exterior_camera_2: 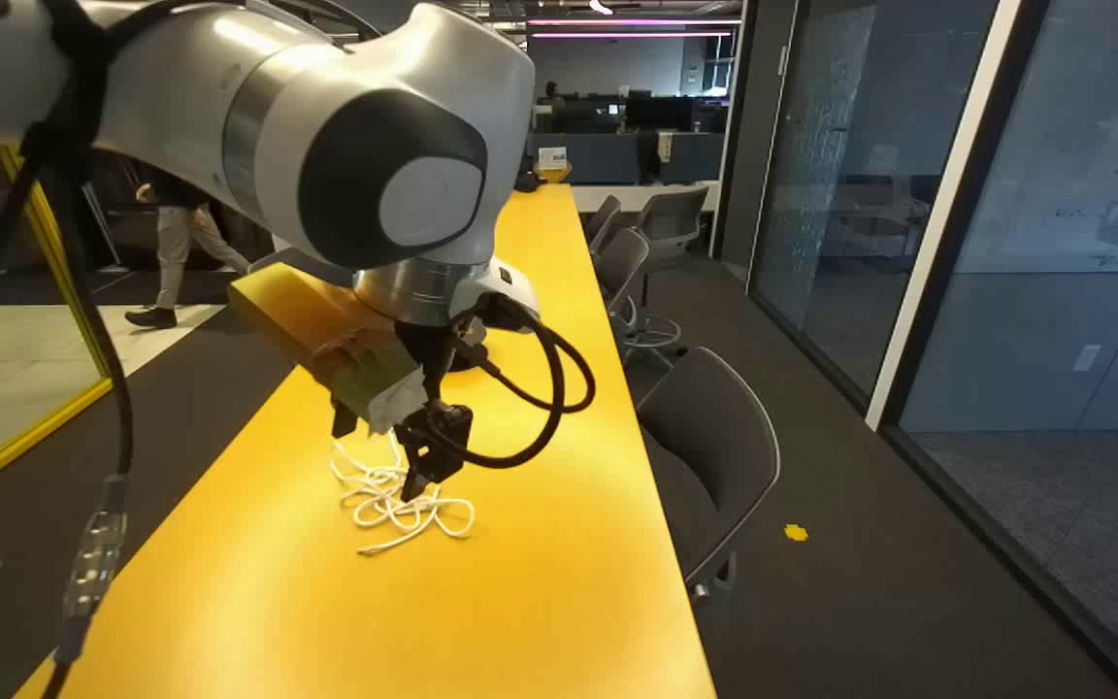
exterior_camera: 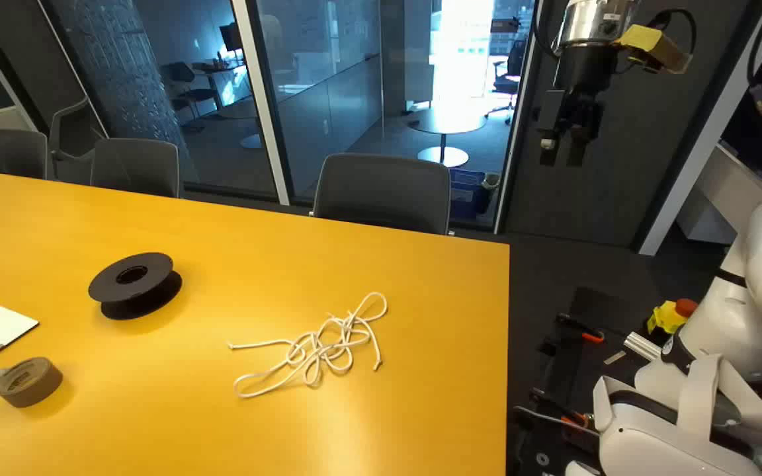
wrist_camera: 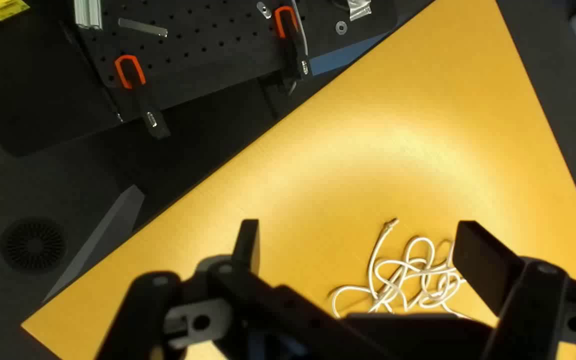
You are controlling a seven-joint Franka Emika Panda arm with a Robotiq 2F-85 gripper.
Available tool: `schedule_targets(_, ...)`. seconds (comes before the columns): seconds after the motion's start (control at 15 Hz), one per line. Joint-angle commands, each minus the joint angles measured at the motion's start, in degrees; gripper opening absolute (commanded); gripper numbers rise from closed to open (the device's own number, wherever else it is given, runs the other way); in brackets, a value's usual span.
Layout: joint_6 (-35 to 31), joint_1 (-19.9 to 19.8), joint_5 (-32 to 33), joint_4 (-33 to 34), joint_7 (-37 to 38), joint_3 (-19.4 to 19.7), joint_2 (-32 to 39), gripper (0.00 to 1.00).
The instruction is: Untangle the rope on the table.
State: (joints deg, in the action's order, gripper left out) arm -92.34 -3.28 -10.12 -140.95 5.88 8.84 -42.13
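Your pincer (exterior_camera: 561,155) hangs high, its jaws spread wide, well apart from the white rope (exterior_camera: 317,349), which lies in tangled loops on the yellow bench (exterior_camera: 242,284).

The thin, white rope (exterior_camera: 315,345) lies slack on the glossy yellow-orange table (exterior_camera: 235,271), near one end of it, in a loose tangle of crossing loops, its tips poking free and longer loops reaching outward.
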Motion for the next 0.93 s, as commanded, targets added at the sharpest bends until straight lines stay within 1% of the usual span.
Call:
schedule_targets(0.0,0.21,-1.70,-0.74,0.34,-0.89,-1.24,0.24,1.00)
schedule_targets(0.27,0.22,-1.70,-0.75,0.87,-0.89,-1.21,-0.13,1.00)
schedule_targets(0.4,-0.39,-1.31,-0.41,1.23,-1.89,-1.16,1.81,1.00)
schedule_targets(0.67,-2.07,0.64,0.05,2.81,-6.22,-2.00,10.60,1.00)
schedule_targets(0.87,-5.04,2.53,-0.09,5.17,-9.67,-3.72,20.12,1.00)
